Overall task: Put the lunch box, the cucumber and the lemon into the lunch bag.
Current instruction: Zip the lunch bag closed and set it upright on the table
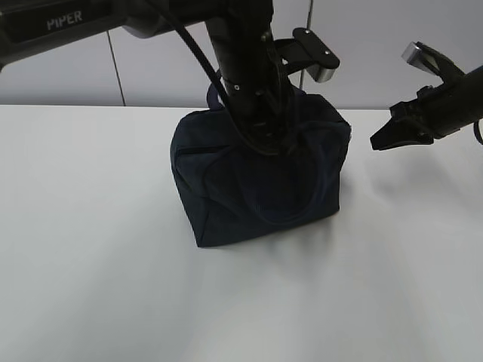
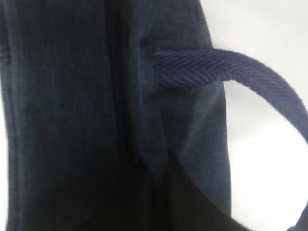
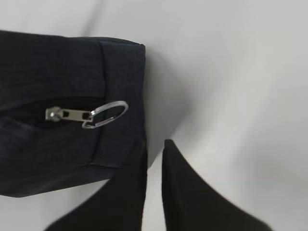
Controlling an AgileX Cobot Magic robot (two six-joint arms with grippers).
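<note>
Exterior view: one dark navy bag [image 1: 260,177] stands upright near the middle of a white table [image 1: 90,286]. Two black arms are in view. The left arm reaches down from above, and its claw [image 1: 264,143] sits at the top of the bag, where one loop handle [image 1: 298,204] hangs down the front. Whether that claw holds any fabric cannot be told here. The right claw [image 1: 381,139] hovers in the air just right of the bag, apart from it, fingers nearly together and holding nothing.

Left wrist view: navy fabric fills most of the picture, with one woven handle [image 2: 250,72] arching to the right over the table. The claw itself is hidden; it reads as clenched.

Right wrist view: one zip pull with one metal ring [image 3: 108,114] lies on the bag's end. Two dark fingers [image 3: 192,192] stand beside the bag with a narrow gap, gripping nothing.
</note>
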